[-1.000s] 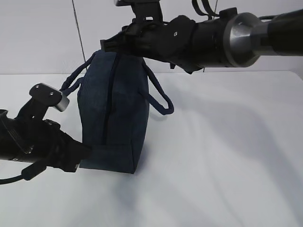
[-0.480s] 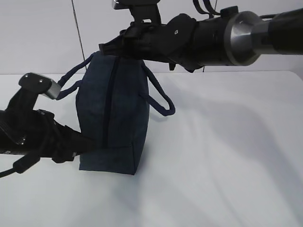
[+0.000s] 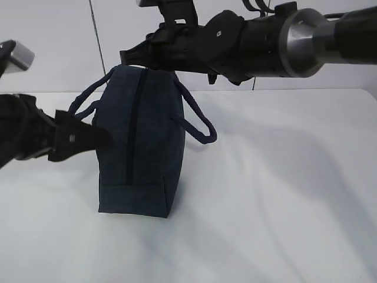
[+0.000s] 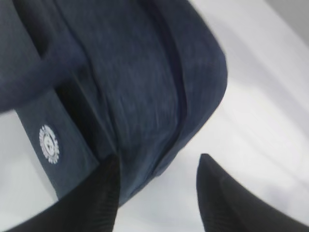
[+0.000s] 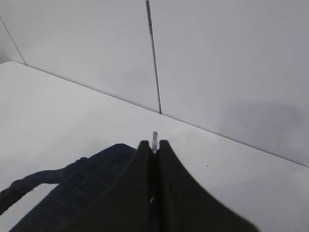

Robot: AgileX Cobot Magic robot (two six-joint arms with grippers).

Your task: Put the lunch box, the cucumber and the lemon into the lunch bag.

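Since a second ago the left gripper (image 3: 97, 137) has risen from the bag's bottom corner to its mid-height and let go. Its jaws now stand apart in the left wrist view, one fingertip (image 4: 108, 186) against the fabric, nothing between them. The right gripper (image 3: 126, 57) is pinched tight at the bag's top rear edge; a thin metal piece (image 5: 155, 140) shows between its fingertips, probably the zipper pull. The bag (image 3: 141, 141) stands on end on the white table (image 3: 277, 194), zipper (image 3: 133, 130) facing the camera and closed, handles (image 3: 197, 121) hanging at each side.
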